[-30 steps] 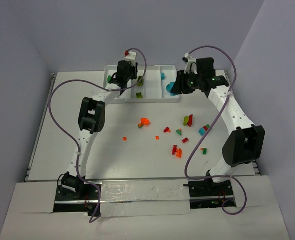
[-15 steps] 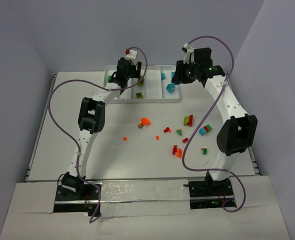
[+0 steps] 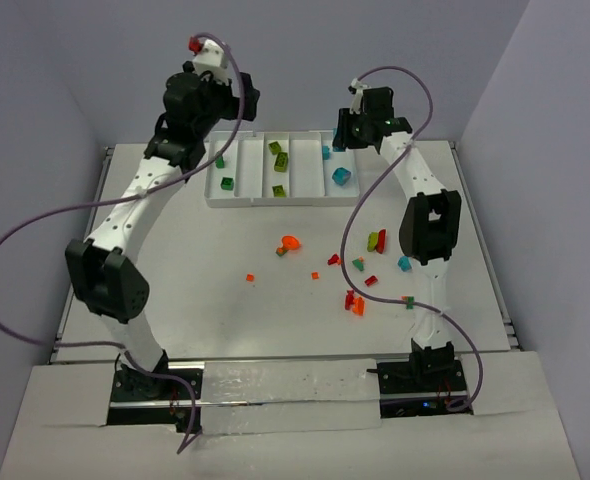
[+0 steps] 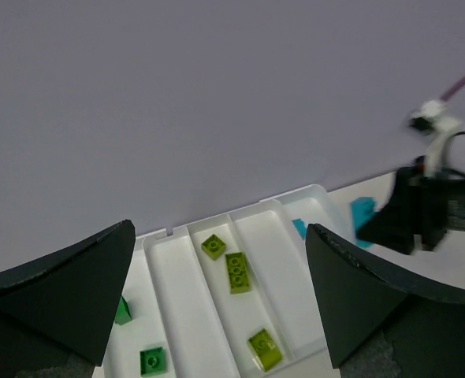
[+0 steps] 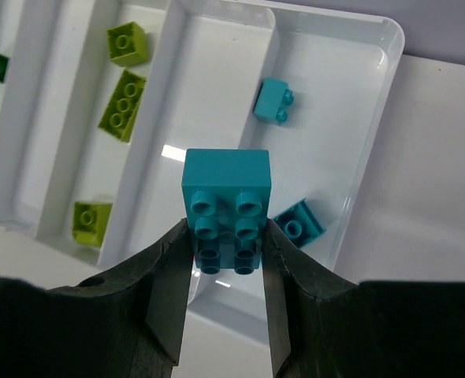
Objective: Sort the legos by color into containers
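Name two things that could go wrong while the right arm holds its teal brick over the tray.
1. The teal brick in the right gripper hangs about over the wall between an empty compartment and the end compartment with two teal bricks; released here, it may land in the wrong one.
2. The fingers pinch only one end of the brick, so it might pivot or slip early.
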